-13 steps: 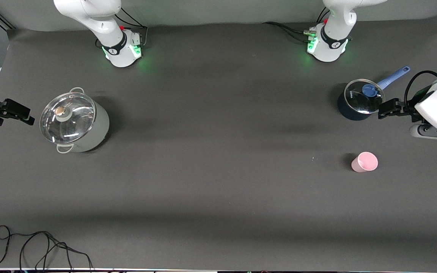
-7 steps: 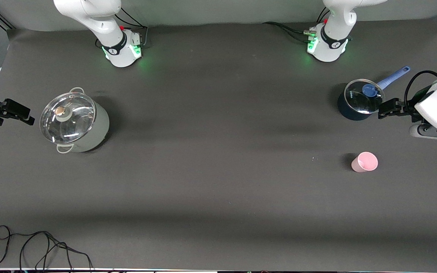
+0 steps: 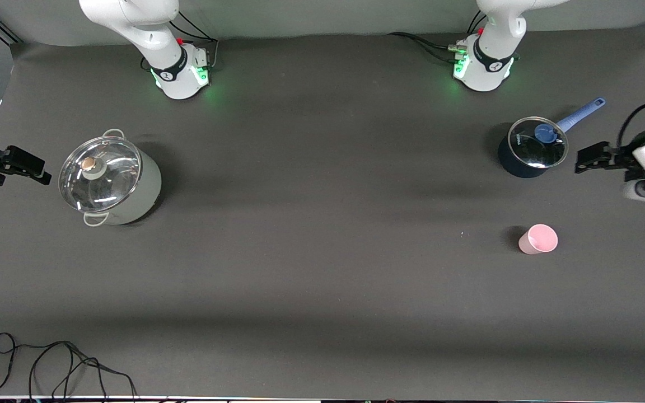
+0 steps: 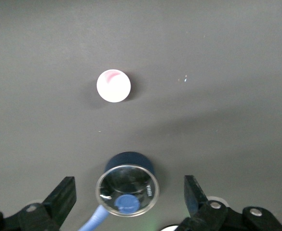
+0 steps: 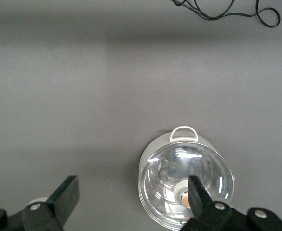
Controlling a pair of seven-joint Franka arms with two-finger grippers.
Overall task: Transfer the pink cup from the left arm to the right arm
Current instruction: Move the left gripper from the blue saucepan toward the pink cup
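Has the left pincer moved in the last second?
Yes. The left pincer has drawn away from the blue saucepan, toward the left arm's end of the table. It is open.

The left gripper (image 3: 585, 158) hangs with jaws wide well above the level of the lidded blue saucepan (image 3: 531, 148), with no obstacle close to it. Bare table (image 3: 322, 268) lies between it and the pink cup (image 3: 538, 239), which stands alone with free room all round.
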